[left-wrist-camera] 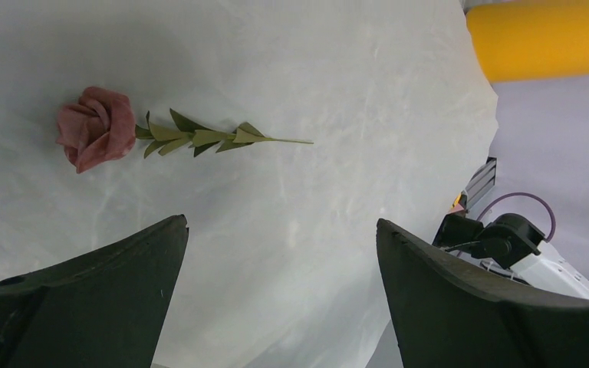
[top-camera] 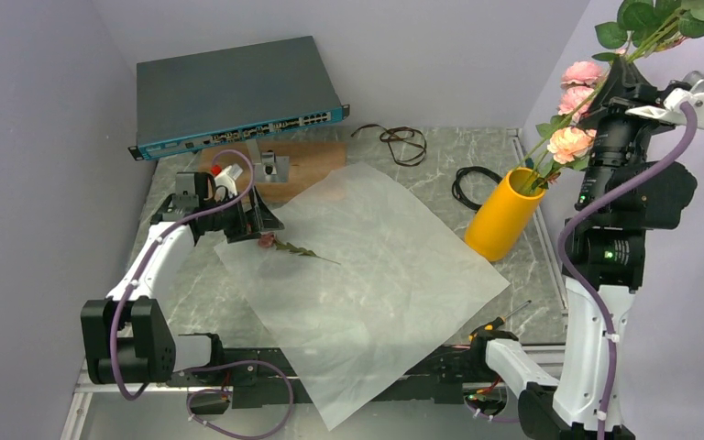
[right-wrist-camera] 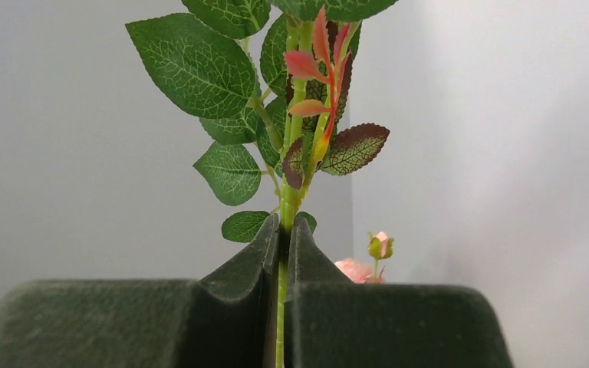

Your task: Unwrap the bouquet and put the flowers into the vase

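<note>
The translucent white paper sheet [top-camera: 367,275] lies spread flat on the table. One mauve rose [top-camera: 270,242] [left-wrist-camera: 96,126] with a short leafy stem rests on its left part. My left gripper [top-camera: 255,220] [left-wrist-camera: 281,226] hovers open well above the sheet, the rose a little ahead of its fingers and apart from them. The yellow vase [top-camera: 504,213] [left-wrist-camera: 544,38] stands tilted at the right, with pink and peach flowers [top-camera: 573,137] rising from its mouth. My right gripper [top-camera: 619,87] [right-wrist-camera: 284,230] is raised above the vase, shut on a green leafy stem [right-wrist-camera: 291,153].
A network switch [top-camera: 234,92] stands at the back. A wooden board [top-camera: 316,165] with a metal fixture [top-camera: 270,165] lies in front of it. Brown ribbon [top-camera: 403,142] and a black cable [top-camera: 472,183] lie behind the vase. A screwdriver [top-camera: 500,321] rests near the right arm's base.
</note>
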Controlling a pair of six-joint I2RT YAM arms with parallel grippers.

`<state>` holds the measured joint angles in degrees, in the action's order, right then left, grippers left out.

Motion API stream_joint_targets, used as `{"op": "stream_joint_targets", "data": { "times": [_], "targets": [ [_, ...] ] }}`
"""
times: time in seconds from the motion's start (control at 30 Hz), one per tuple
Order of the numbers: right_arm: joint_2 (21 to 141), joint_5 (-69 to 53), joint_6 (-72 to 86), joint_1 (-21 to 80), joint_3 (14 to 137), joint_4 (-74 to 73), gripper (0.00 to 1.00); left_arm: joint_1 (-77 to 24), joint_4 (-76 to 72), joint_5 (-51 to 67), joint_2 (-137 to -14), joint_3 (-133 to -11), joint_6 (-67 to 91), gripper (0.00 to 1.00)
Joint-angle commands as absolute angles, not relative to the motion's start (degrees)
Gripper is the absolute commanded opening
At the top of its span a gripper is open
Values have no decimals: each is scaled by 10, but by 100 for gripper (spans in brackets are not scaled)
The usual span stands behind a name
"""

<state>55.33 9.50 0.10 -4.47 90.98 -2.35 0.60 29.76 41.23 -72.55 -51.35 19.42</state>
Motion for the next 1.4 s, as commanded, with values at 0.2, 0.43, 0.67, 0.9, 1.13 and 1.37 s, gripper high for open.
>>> {"op": "stream_joint_targets", "data": {
  "times": [0.2, 0.43, 0.67, 0.9, 1.13, 1.37],
  "targets": [
    [552, 135, -83, -48, 851, 56, 0, -10, 278, 409, -754, -566, 181, 99],
    [544, 132, -84, -48, 790, 69, 0, -15, 260, 417, -767, -575, 193, 99],
    [543, 129, -79, -48, 742, 76, 0, -17, 268, 414, -770, -583, 185, 99],
    [546, 119, -49, -48, 696, 17, 0, -18, 275, 398, -775, -597, 166, 100],
    [538, 116, -26, -48, 638, -40, 0, -18, 267, 379, -781, -603, 155, 99],
    [524, 141, 28, -48, 615, -136, 1, -17, 266, 386, -790, -608, 154, 99]
  ]
}}
